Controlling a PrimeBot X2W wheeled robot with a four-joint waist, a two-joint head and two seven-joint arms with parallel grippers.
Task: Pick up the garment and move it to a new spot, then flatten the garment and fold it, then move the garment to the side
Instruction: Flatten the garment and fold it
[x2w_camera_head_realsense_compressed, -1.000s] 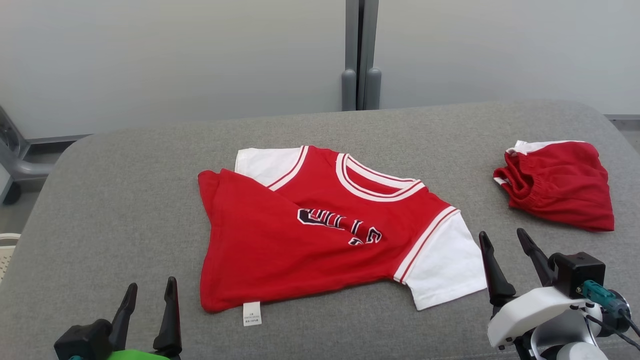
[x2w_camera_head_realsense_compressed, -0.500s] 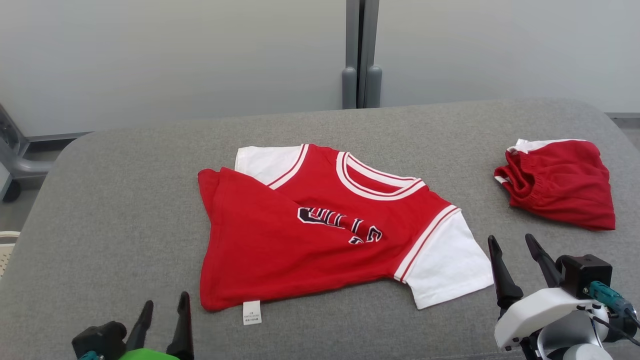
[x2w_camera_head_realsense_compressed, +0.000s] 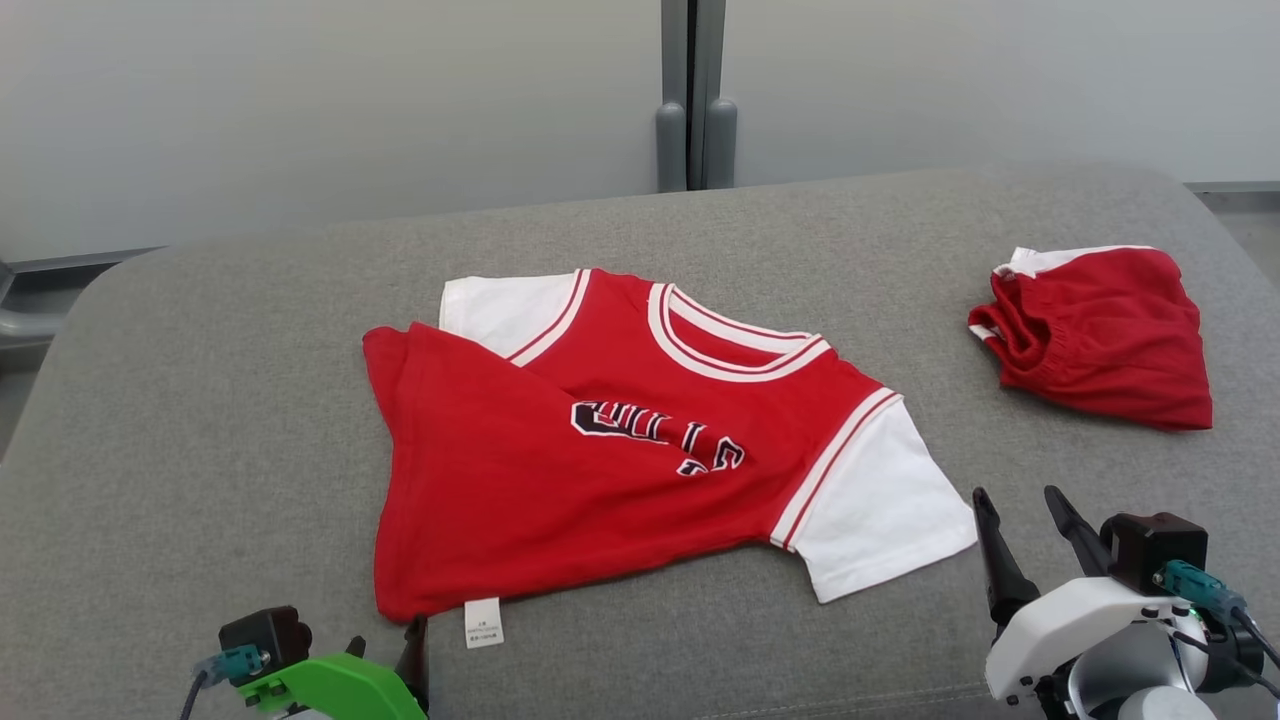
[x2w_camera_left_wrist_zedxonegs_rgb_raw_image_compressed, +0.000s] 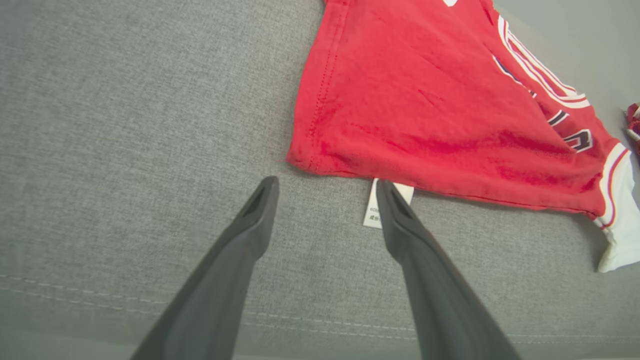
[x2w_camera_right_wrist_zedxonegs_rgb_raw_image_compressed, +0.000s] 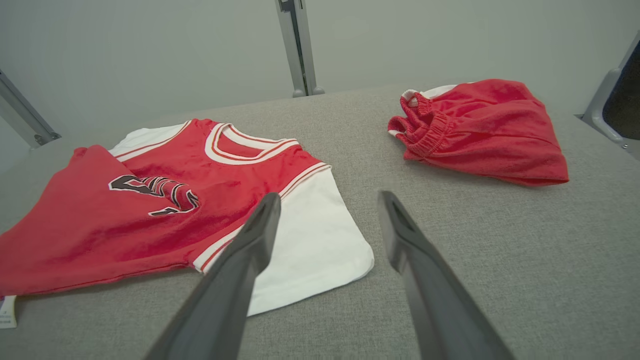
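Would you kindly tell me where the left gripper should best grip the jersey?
Grip the jersey at its near left hem corner, coming from the robot's side: it lies flat at the edge, just ahead of the open left gripper, beside the label.

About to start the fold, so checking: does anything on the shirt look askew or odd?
Yes. The red shirt is not lying flat: a flap of its body is folded diagonally across the front, hiding part of the lettering. Its white care label sticks out past the near hem. No damage shows.
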